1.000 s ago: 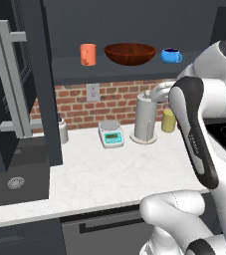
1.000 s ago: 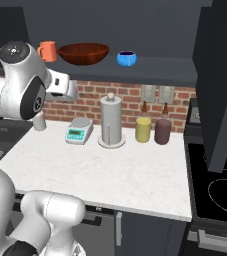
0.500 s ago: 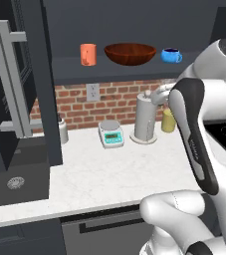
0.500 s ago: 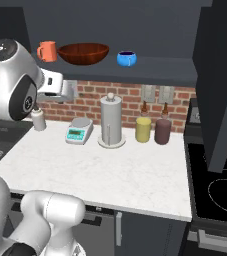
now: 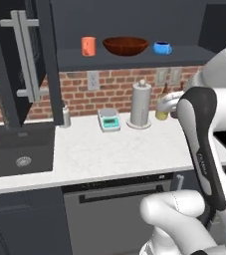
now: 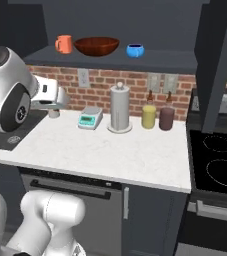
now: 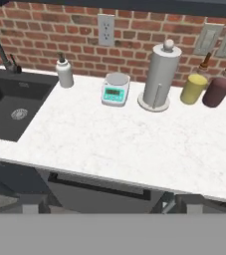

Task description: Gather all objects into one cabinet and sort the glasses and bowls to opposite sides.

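On the cabinet shelf, from left to right, stand the orange mug, the wide wooden bowl and one blue cup, each apart from the next. The cabinet door stands open at the left. Below on the bench are the sink, a soap dispenser, a small scale, the paper-towel cylinder, a yellow canister and a maroon canister. The fingers are spread wide apart, holding nothing.
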Motion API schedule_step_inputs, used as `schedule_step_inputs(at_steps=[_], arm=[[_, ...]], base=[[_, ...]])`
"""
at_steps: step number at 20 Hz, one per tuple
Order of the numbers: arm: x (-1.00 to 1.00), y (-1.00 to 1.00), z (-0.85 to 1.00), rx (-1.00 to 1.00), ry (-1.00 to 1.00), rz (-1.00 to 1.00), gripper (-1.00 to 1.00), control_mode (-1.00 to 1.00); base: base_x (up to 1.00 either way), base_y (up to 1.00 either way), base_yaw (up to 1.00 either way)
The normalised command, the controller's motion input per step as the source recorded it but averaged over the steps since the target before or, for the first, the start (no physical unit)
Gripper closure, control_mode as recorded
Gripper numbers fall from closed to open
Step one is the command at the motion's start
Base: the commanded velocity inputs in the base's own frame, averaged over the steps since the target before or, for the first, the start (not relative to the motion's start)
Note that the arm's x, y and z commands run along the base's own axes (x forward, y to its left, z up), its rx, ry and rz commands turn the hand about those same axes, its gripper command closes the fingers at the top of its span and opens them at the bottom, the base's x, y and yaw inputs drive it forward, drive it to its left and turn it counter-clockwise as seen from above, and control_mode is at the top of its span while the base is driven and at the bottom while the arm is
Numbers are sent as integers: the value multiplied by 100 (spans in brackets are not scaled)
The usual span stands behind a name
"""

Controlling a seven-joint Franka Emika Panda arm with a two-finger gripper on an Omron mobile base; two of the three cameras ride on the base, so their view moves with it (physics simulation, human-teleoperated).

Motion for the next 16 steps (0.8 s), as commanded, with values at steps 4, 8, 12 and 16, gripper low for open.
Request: schedule_step_inputs(at_steps=[4,8,12,16], arm=[[0,0,0,0,0,0,-100,100],[0,0,0,0,0,0,-100,100],[0,0,0,0,0,0,-100,100],[0,0,0,0,0,0,-100,100]], base=[[-84,18,10],[-50,68,3],[-15,98,0],[0,100,0]])
